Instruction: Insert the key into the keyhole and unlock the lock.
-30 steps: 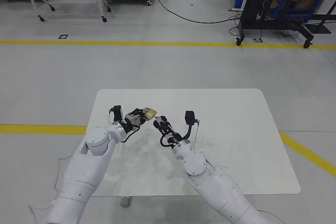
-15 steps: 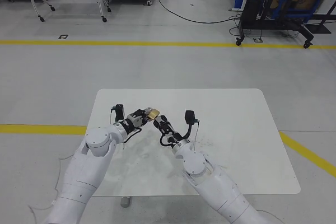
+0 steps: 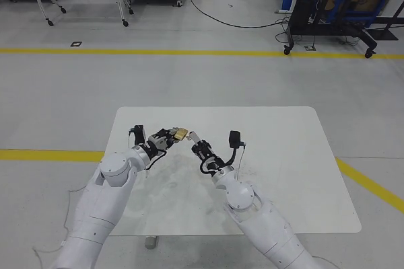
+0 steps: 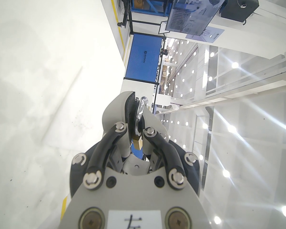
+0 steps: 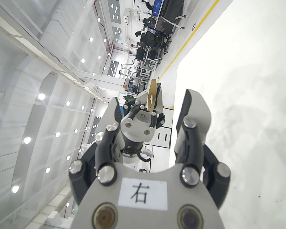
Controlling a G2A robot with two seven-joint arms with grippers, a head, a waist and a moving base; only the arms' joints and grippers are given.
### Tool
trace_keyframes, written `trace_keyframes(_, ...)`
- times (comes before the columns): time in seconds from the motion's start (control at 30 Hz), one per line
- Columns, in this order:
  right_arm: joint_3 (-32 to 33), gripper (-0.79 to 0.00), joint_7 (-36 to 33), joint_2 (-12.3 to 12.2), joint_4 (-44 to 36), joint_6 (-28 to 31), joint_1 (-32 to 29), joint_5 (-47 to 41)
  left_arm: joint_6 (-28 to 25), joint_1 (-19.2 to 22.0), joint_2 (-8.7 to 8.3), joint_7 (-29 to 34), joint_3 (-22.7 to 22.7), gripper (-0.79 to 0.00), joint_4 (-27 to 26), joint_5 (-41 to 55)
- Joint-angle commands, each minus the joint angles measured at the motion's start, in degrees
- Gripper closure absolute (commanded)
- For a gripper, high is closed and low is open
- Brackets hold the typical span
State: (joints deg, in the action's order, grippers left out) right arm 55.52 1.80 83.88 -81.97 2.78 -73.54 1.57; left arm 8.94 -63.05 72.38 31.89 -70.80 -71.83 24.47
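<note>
Gripping lock (image 3: pixel 180 134), left claw (image 4: pixel 138 110); right claw (image 5: pixel 154 101) spread.

The lock (image 3: pixel 180 134) sits clamped between the fingers of the left gripper (image 3: pixel 172 135), held over the table (image 3: pixel 289 148). The right gripper (image 3: pixel 190 138) faces it from just beside, with the lock straight ahead of its 2 spread fingers (image 5: pixel 195 110)
</note>
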Motion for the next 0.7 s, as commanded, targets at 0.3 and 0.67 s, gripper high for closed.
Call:
trace_keyframes(0.3,0.7,-0.785,-0.9,-0.4,-0.2,-0.7,0.0,3.0,-0.4,0.0,-0.06,0.8,-0.2,0.0,-0.1,0.3)
trace_keyframes(0.67,8.9,0.0,-16.8,-0.7,-5.0,8.0,-3.7,-26.3,5.5,1.3,0.11,4.0,-0.5,0.0,2.9,5.8)
